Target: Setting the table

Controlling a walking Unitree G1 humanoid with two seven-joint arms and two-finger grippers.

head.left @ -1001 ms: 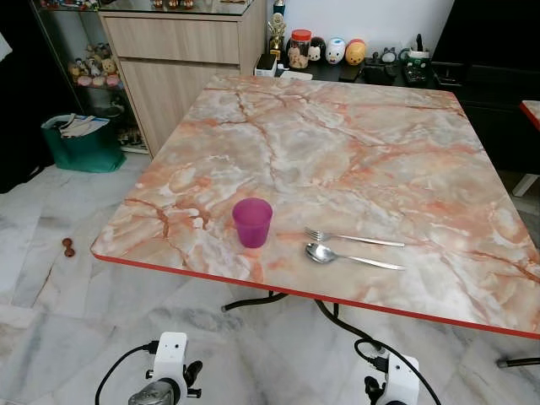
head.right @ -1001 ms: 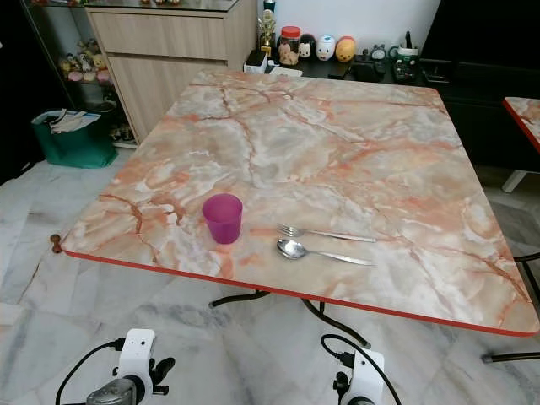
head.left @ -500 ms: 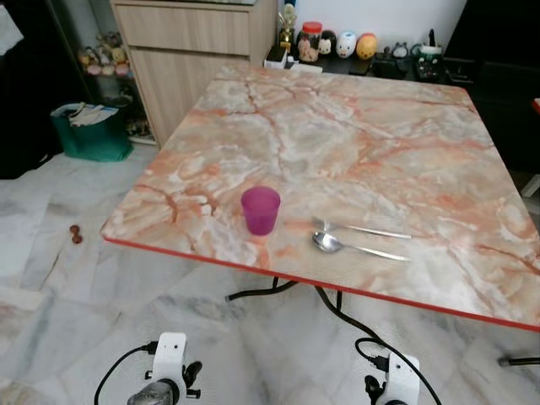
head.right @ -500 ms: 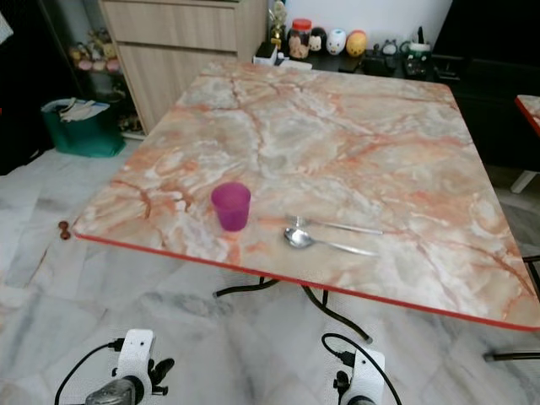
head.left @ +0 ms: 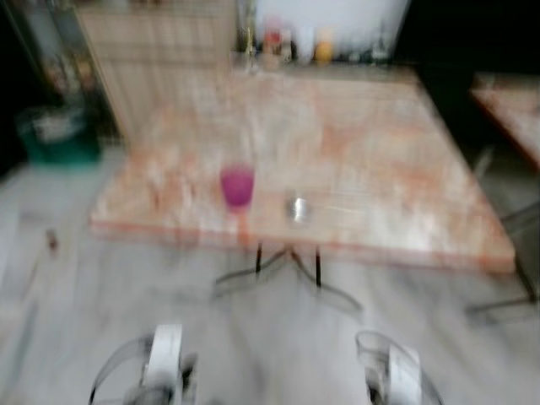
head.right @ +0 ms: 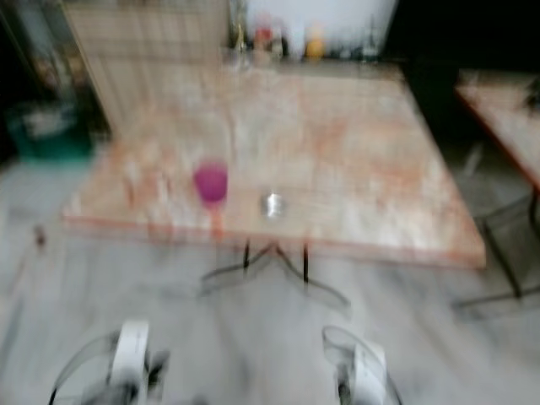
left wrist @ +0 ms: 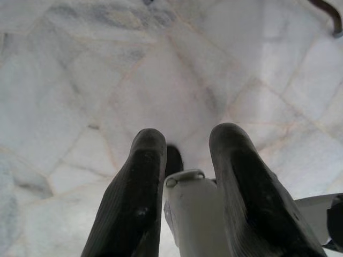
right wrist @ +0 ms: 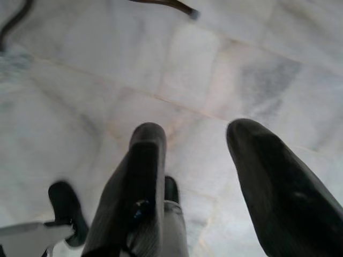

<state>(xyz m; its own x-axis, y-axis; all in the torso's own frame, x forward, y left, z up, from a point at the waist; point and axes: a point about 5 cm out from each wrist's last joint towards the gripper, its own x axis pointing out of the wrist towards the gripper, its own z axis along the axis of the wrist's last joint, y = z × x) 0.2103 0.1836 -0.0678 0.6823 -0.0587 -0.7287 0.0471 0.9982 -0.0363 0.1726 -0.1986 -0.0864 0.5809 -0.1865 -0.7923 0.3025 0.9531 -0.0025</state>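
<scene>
Fingers of the left hand [left wrist: 185,155] are hanging spread apart over the pale marble floor [left wrist: 80,80], pinching nothing, with a pale part of the robot's own body showing between and below them. The right hand [right wrist: 195,147] is likewise hanging low with its two black fingers spread wide and nothing between them, pointing down at the same veined floor tiles, where a dark curved table leg [right wrist: 166,4] is crossing the far edge of the wrist view. In the blurred head views both arms are showing at the bottom, the left arm [head.left: 164,367] and the right arm [head.left: 392,375], each trailing a looping cable, well short of the table. Beyond them the marble-patterned tabletop [head.left: 380,169] with its red edge is standing on dark curved legs. A purple cup [head.left: 237,186] is sitting upright near the tabletop's near edge, and just to its right a shiny spoon [head.left: 297,208] is lying, its handle and anything beside it too smeared to tell. Farther back a wooden cabinet [head.left: 160,59] is standing at the left, a green bin [head.left: 55,139] is sitting on the floor beside it, and a row of small colourful items [head.left: 295,46] is lining the far wall.
</scene>
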